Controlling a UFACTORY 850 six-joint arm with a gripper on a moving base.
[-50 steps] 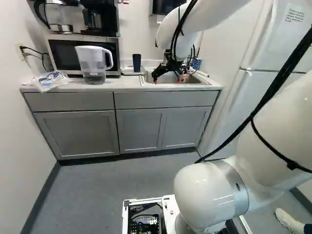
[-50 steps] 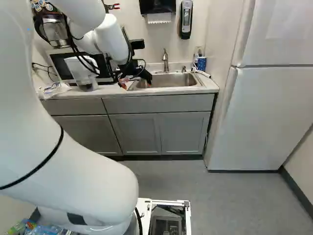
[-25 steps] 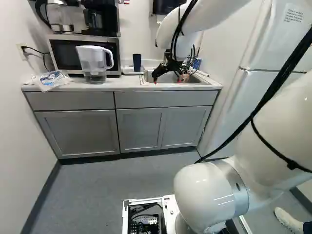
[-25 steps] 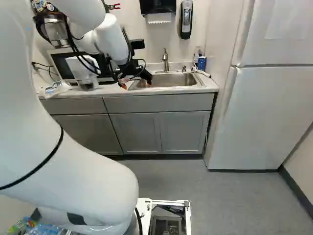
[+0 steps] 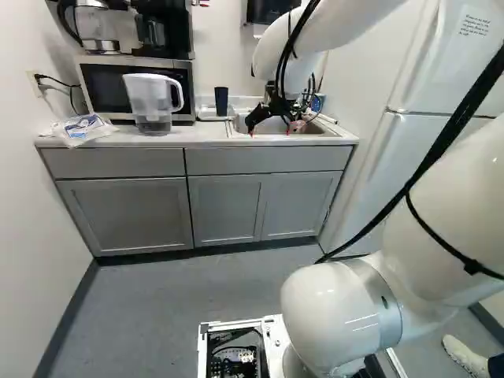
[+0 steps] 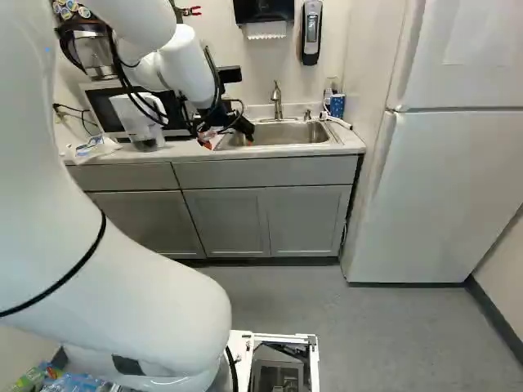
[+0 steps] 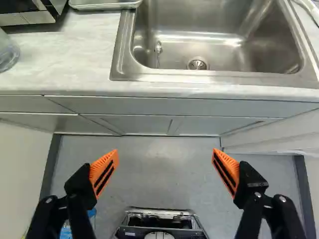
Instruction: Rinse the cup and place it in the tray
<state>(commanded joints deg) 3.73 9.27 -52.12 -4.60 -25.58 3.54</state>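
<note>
In the left base view my gripper hangs at the near side of the sink. The wrist view shows the gripper open, nothing between its orange pads, with the steel sink ahead of it. A dark blue cup stands upright left of the sink, at the tray; whether it is inside or behind the tray I cannot tell. Part of the tray shows beside the basin in the wrist view. A blue patterned cup stands at the sink's far right corner.
A water pitcher stands before the microwave, with a plastic bag beside it. The faucet rises behind the basin. A white hose-like piece lies right of the sink. The fridge stands at the right.
</note>
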